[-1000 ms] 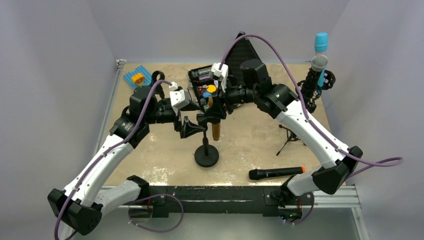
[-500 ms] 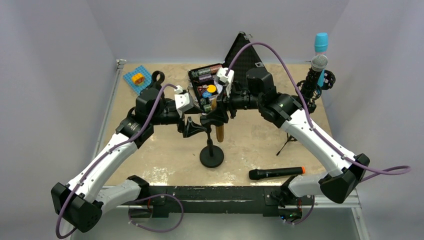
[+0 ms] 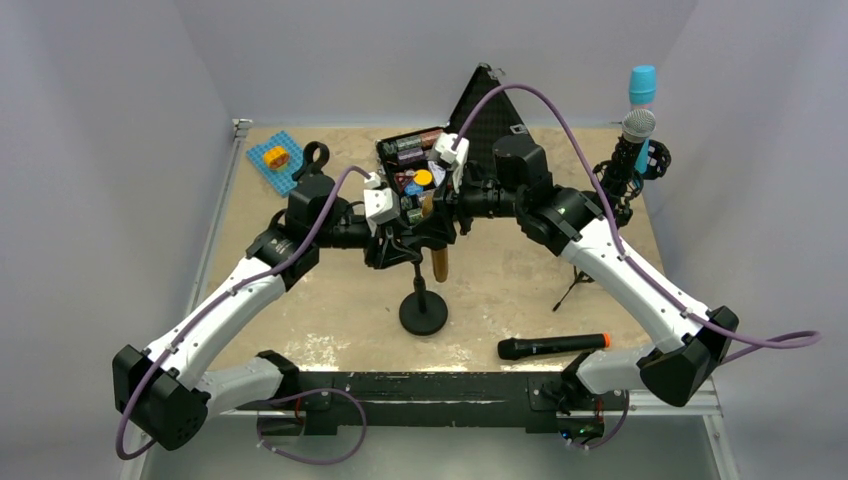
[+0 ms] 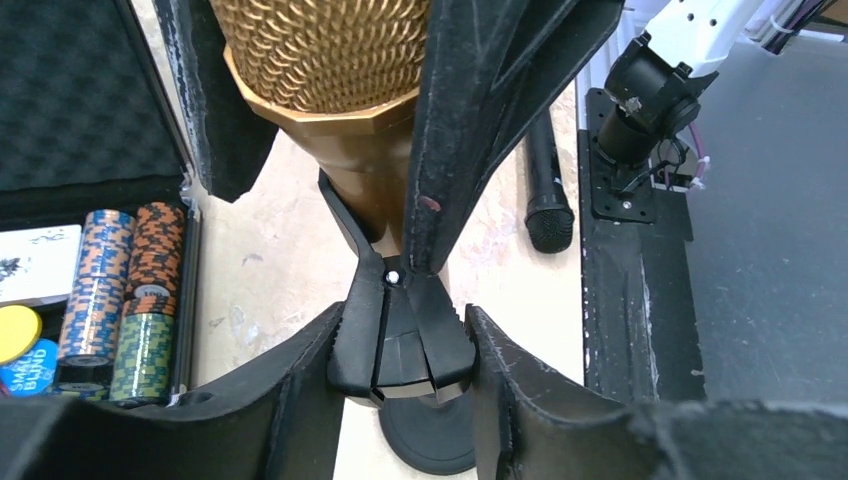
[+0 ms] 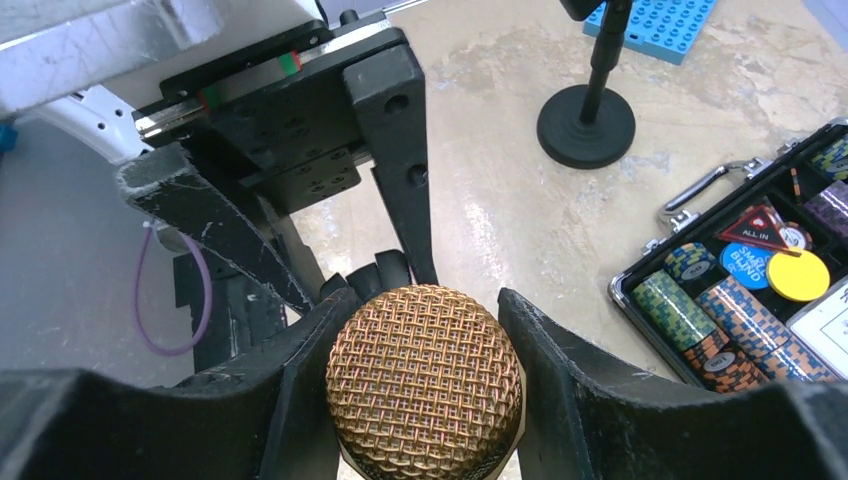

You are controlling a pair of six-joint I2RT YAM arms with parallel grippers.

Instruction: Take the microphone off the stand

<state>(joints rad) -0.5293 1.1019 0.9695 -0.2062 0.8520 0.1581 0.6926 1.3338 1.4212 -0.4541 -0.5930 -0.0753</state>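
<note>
A gold microphone (image 3: pixel 438 262) hangs tilted in the spring clip (image 4: pixel 403 330) of a black stand with a round base (image 3: pixel 423 313). My right gripper (image 3: pixel 432 215) is shut on the microphone's mesh head (image 5: pixel 424 380), one finger on each side. My left gripper (image 3: pixel 405 245) comes in from the left. Its fingers (image 4: pixel 300 390) press both sides of the clip's levers, below the microphone's gold body (image 4: pixel 370 190). The stand's pole is mostly hidden behind the clip in the left wrist view.
An open case of poker chips (image 3: pixel 410 170) lies just behind the grippers. A black microphone (image 3: pixel 553 346) lies near the front edge. A silver-headed microphone on a stand (image 3: pixel 632 140) and a tripod (image 3: pixel 580 275) stand at the right. A blue brick plate (image 3: pixel 275 158) is at back left.
My left gripper has slid right onto the stand's clip and closed its fingers around it. The right gripper, microphone and stand shifted slightly right, then held still.
</note>
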